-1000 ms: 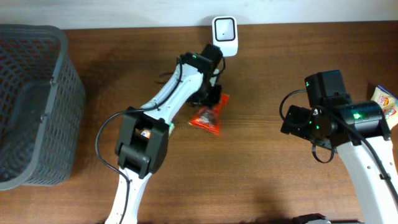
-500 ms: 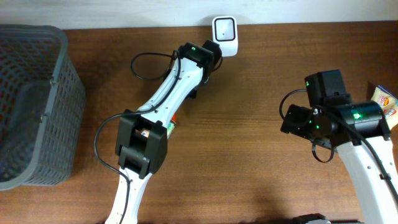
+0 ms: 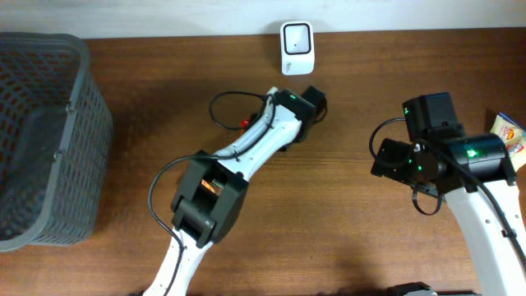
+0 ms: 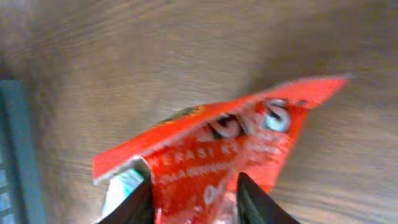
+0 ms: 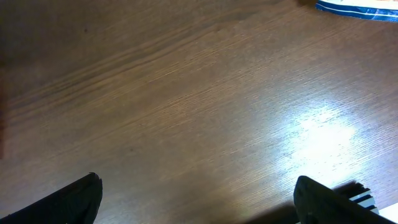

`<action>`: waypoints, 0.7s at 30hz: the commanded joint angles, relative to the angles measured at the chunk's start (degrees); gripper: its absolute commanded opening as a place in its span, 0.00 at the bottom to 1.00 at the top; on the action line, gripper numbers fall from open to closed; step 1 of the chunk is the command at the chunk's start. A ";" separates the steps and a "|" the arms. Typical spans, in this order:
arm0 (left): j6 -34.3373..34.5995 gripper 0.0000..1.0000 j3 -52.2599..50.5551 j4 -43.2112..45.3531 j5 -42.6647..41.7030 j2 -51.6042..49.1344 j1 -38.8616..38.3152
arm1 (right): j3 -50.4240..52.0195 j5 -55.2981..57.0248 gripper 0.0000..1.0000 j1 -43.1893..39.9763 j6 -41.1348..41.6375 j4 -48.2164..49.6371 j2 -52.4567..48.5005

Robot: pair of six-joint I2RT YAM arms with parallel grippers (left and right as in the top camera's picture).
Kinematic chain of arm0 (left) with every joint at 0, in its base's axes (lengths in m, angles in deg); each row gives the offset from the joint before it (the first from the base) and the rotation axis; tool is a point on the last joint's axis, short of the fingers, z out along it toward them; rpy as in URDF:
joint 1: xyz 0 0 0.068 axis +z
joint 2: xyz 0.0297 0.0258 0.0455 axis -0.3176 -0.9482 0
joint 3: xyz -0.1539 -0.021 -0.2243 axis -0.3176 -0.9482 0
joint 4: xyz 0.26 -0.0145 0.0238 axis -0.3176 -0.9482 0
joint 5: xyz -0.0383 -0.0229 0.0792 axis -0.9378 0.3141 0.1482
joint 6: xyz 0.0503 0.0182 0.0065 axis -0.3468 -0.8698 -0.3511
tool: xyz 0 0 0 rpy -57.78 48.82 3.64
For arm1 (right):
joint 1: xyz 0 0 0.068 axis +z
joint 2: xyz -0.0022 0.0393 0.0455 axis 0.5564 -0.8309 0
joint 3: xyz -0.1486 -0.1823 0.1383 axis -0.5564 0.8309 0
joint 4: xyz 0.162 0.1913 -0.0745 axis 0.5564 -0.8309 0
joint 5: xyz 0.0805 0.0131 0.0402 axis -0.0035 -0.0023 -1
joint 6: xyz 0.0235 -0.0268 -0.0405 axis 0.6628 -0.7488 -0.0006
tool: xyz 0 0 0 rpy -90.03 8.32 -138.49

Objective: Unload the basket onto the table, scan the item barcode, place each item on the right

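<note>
L claw: grasping red snack packet. Packet sits between the two dark fingers, tilted, one corner pointing up and right, white lettering on it. Wrist view is blurred, so text not readable. Packet looks clear of the table, can't be sure.

From above, the packet is hidden under the L arm's wrist. That wrist is just near-side of the white scanner and a bit to its right, not touching it. Scanner stands at far edge, approx centre.

R claw: released, fingers spread wide, nothing between them, bare wood below. R arm is at the right side, well apart from scanner.

Dark mesh basket at far left. Another packet, yellow and white, at right edge of table.
</note>
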 commanded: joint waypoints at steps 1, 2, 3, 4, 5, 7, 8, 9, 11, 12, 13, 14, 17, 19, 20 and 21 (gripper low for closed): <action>0.55 0.37 -0.31 0.57 -4.15 0.35 -2.23 | 0.20 0.70 0.99 -0.31 0.48 -0.02 0.02; 0.55 0.37 -0.31 0.55 -4.94 0.35 -2.67 | 0.20 0.70 0.99 -0.31 0.50 -0.02 0.02; 0.55 0.37 -0.31 0.55 -5.38 0.35 -3.02 | 0.20 0.70 0.99 -0.31 0.50 -0.02 0.02; 0.55 0.37 -0.31 0.55 -5.51 0.35 -3.39 | 0.20 0.70 0.99 -0.31 0.50 -0.02 0.02; 0.50 0.37 -0.31 0.44 -5.51 0.35 -3.45 | 0.20 0.70 0.99 -0.31 0.50 -0.02 0.02; 0.52 0.37 0.35 -0.83 -5.79 0.37 -2.82 | 0.20 0.70 0.99 -0.31 0.50 -0.02 0.02; 0.52 0.37 1.99 -2.47 -7.85 0.39 -1.64 | 0.20 0.70 0.99 -0.31 0.50 0.02 0.02; 0.52 0.37 4.48 -4.55 -12.04 0.39 0.04 | 0.20 0.70 0.99 -0.31 0.50 0.22 0.02; -0.74 0.38 8.72 -7.32 -20.57 0.39 3.13 | 0.20 0.70 0.99 -0.31 0.50 0.79 0.02; -3.17 0.40 10.58 -7.91 -24.90 0.44 4.87 | 0.20 0.50 0.99 -0.31 0.50 1.25 0.02; -7.98 0.45 12.96 -8.22 -32.44 0.48 7.58 | 0.20 0.00 0.99 -0.31 0.50 1.73 0.02; -10.36 0.48 13.94 -8.35 -36.59 0.48 9.42 | 0.20 -0.61 0.99 -0.31 0.50 1.86 0.02; -13.29 0.96 14.16 -10.25 -41.90 0.46 15.93 | 0.20 -1.01 0.99 -0.26 0.50 1.97 -0.20; -17.92 0.94 13.97 -15.17 -44.02 0.46 21.11 | 0.20 -1.01 0.99 -0.26 0.50 1.99 -1.01; -21.59 0.93 13.68 -16.83 -46.88 0.46 22.71 | 0.20 -1.03 0.99 -0.26 0.50 2.08 -1.55; -26.67 0.93 13.64 -18.91 -51.01 0.46 24.24 | 0.20 -1.75 0.99 -0.26 0.50 2.32 -2.16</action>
